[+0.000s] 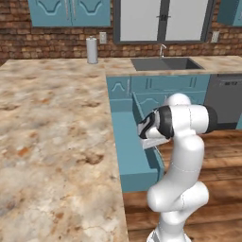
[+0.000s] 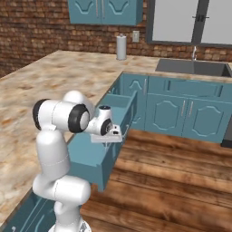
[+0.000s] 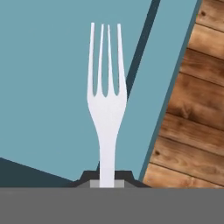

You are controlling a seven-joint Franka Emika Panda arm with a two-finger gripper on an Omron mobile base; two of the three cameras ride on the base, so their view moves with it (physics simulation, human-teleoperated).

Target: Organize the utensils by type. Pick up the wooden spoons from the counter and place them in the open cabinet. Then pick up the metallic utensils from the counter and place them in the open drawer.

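Observation:
A thin plain white fork [image 3: 107, 105], one of the metallic utensils, stands tines-up in the hand view with my gripper [image 3: 107, 181] shut on its handle. Behind it lies the flat teal floor of the open drawer [image 3: 43, 87]. From the base views, my gripper [image 1: 150, 142] [image 2: 107, 137] points down over the open drawer [image 1: 134, 163] [image 2: 88, 156], which juts out from the beige marbled counter [image 1: 56, 132] [image 2: 68, 77]. The wooden spoons and the open cabinet are out of view.
A paper towel roll [image 1: 92, 49] [image 2: 121, 46] stands at the counter's back. A sink [image 1: 165, 64] [image 2: 192, 68] lies in the far counter, above teal cabinet doors [image 2: 181, 111]. A dark dishwasher [image 1: 227, 99] is at the right. Wooden floor [image 2: 172, 181] stretches beside the drawer.

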